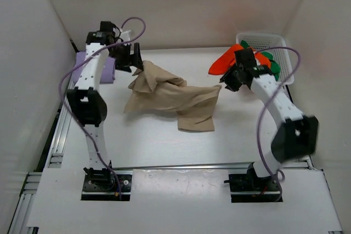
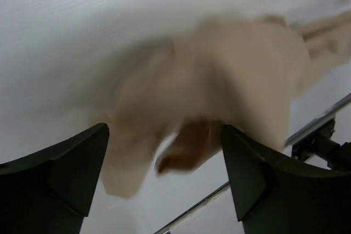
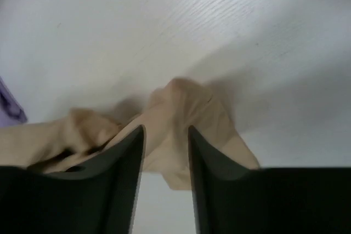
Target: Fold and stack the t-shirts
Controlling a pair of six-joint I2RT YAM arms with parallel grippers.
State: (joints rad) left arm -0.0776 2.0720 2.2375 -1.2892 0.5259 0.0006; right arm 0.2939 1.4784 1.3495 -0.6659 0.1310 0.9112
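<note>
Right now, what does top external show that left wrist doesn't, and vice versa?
Only top external: both arms, the right gripper, a purple shirt partly hidden by the left arm, and the basket with an orange shirt and a green shirt. Only left wrist: the left fingers up close, wide apart, cloth blurred beyond them. Both: the tan shirt, crumpled and falling onto the table.
</note>
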